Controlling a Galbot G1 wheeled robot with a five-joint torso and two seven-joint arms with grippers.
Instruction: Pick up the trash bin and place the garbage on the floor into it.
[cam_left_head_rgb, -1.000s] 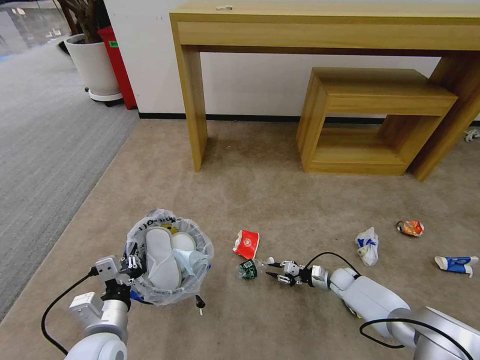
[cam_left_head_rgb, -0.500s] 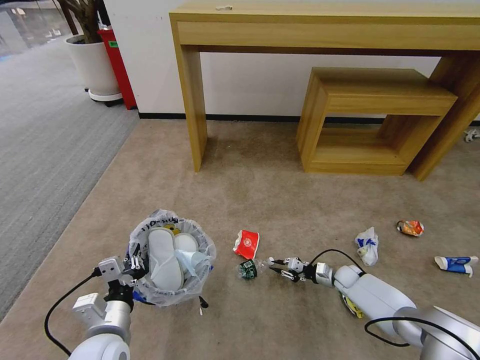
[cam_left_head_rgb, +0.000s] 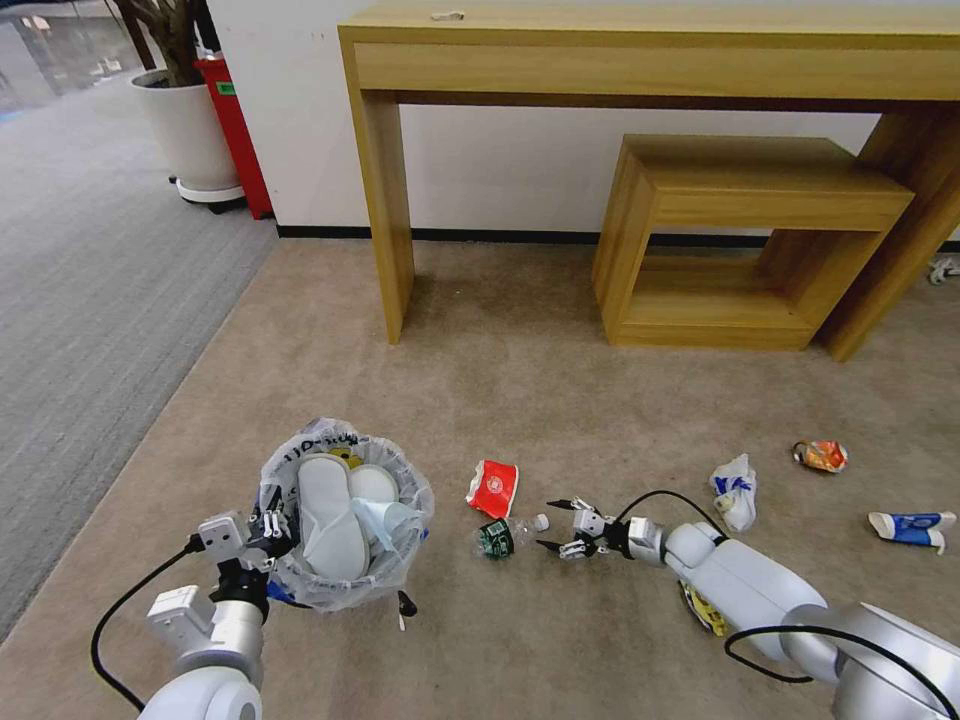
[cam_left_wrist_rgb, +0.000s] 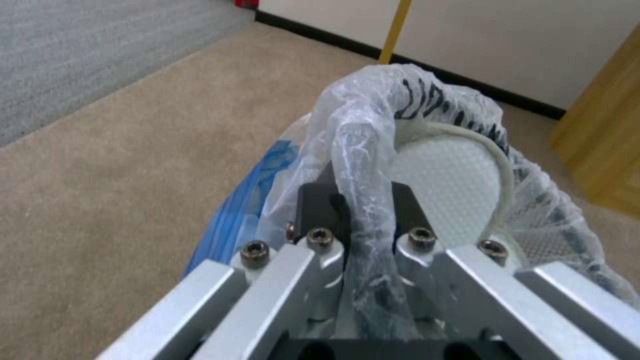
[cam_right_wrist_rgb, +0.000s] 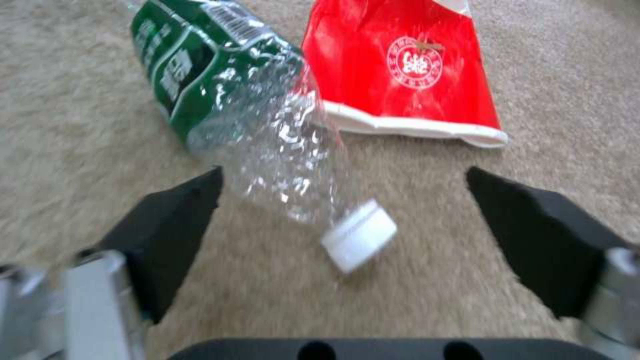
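Bottle (cam_left_head_rgb: 498, 537) is my target: it lies on its side on the floor (cam_left_head_rgb: 520, 400), just beside the red cup (cam_left_head_rgb: 493, 487), with its white cap toward me. My right gripper (cam_left_head_rgb: 563, 525) sits low over the carpet just short of that cap, jaws spread wide; in the right wrist view the cap and clear neck lie between the two black pads (cam_right_wrist_rgb: 175, 227), not yet touched.

My left gripper (cam_left_head_rgb: 268, 527) has its jaws clenched on the rim and bag of the bin (cam_left_head_rgb: 345, 520), held just beside the bottle. The two slippers (cam_left_head_rgb: 330, 515) and a pale blue tissue (cam_left_head_rgb: 385, 517) are already inside. A white bag (cam_left_head_rgb: 735, 492), an orange wrapper (cam_left_head_rgb: 822, 456) and a blue-white carton (cam_left_head_rgb: 910, 527) lie well apart on my right, untouched.

So I judge this the pick of the bottle, partway through the clearing. The next move calls for easing forward until the pads flank the neck or body, then closing gently: the thin plastic looks crushed and could slip or roll off the carpet pile.
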